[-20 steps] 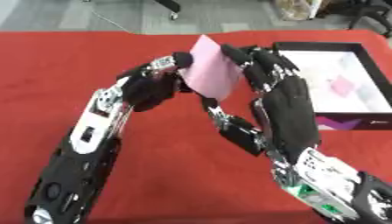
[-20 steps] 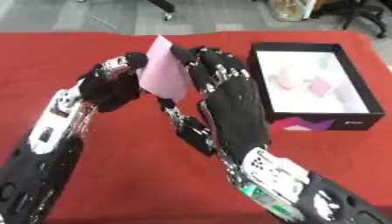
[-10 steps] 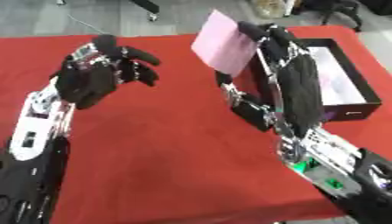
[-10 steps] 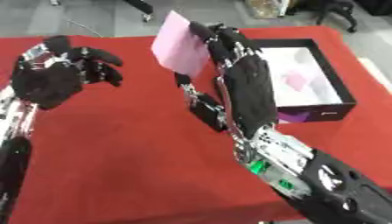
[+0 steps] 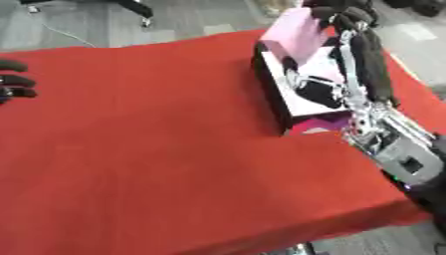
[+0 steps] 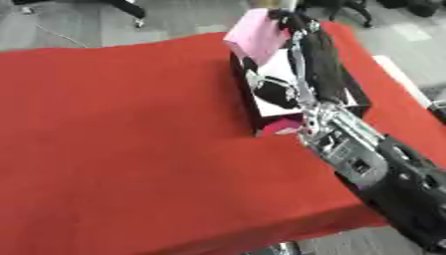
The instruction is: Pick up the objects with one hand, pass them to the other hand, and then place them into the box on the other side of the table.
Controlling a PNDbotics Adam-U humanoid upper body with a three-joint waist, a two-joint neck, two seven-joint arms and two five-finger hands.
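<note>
Left hand [image 5: 12,79] cut off at edge; box [image 5: 272,84] interior behind right arm.

Desk [image 5: 157,149] was covered in red cloth; black box [image 5: 272,94] sat on it directly below the right robot hand [image 5: 348,15].

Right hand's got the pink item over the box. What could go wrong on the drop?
1. The pink item sits high over the box's far end, near its rim; released there, it may catch the wall or land outside.
2. The right hand and forearm stretch across the box opening; lowering could nudge the box on the red cloth.
3. Something pink already lies inside, so the item may rest askew.
</note>
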